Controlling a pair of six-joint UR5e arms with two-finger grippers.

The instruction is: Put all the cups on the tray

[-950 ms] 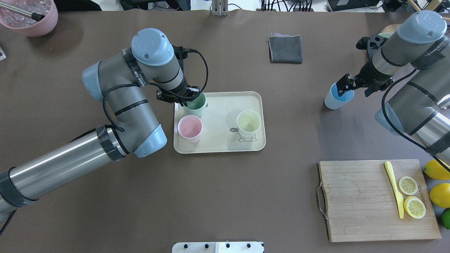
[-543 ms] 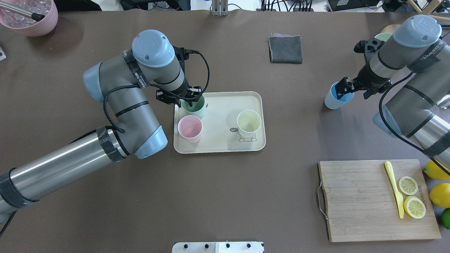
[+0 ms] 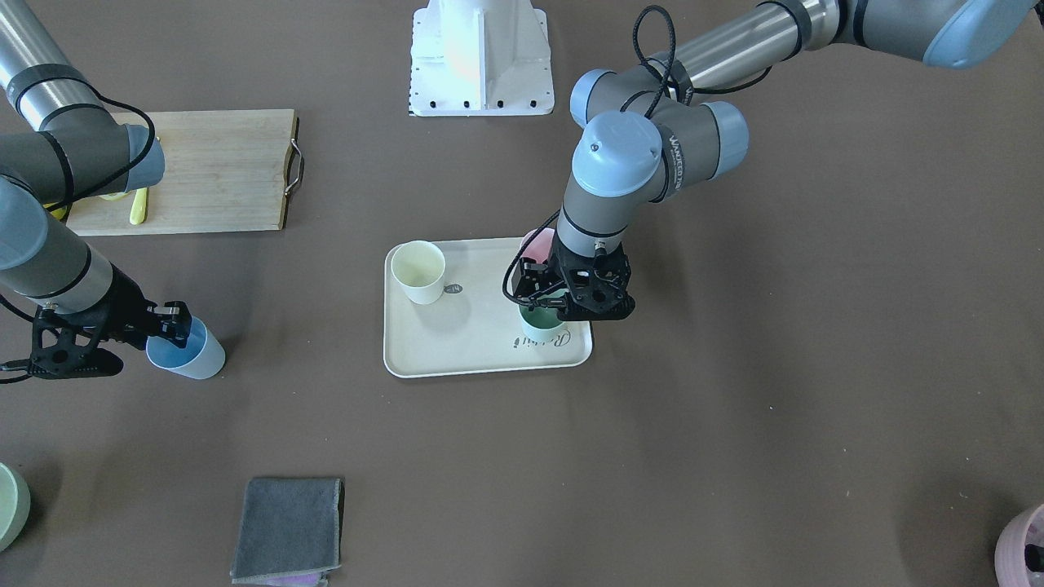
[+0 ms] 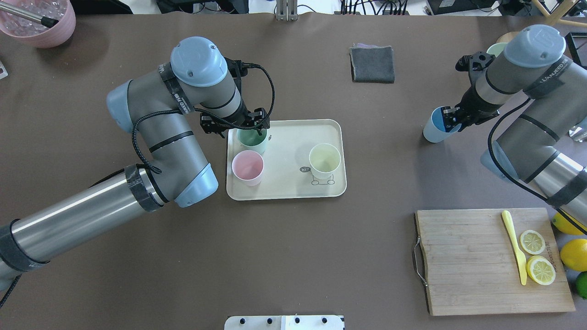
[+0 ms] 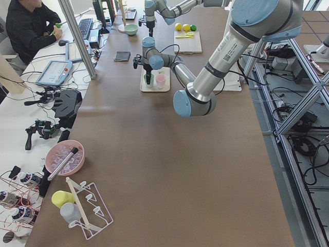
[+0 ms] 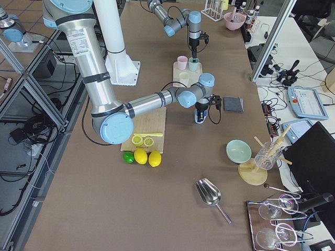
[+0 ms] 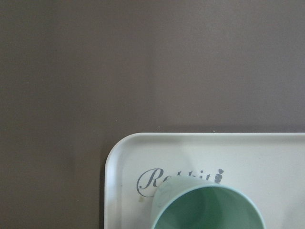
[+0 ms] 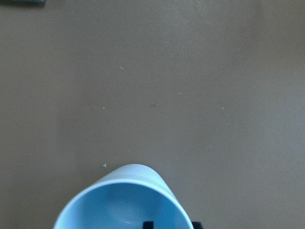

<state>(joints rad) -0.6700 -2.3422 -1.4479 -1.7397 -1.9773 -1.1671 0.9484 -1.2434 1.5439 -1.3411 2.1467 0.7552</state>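
Three cups are home on the tray (image 4: 284,153): the mint cup (image 4: 252,142) upright in its far left corner and half covering the "Rabbit" script, the pink cup (image 4: 247,167) just beside it on the robot's side, and the yellow cup (image 4: 324,160) well apart on the right half. The left gripper (image 4: 250,131) hovers right over the mint cup, and its fingers look spread, with nothing between them. Over on the right, the blue cup (image 4: 433,130) sits on the bare table (image 4: 298,256), well away from the tray. The right gripper (image 4: 449,120) is at its rim, one fingertip inside and one outside the wall. There is a gap on the inner side, so the fingers are apart and not clamped.
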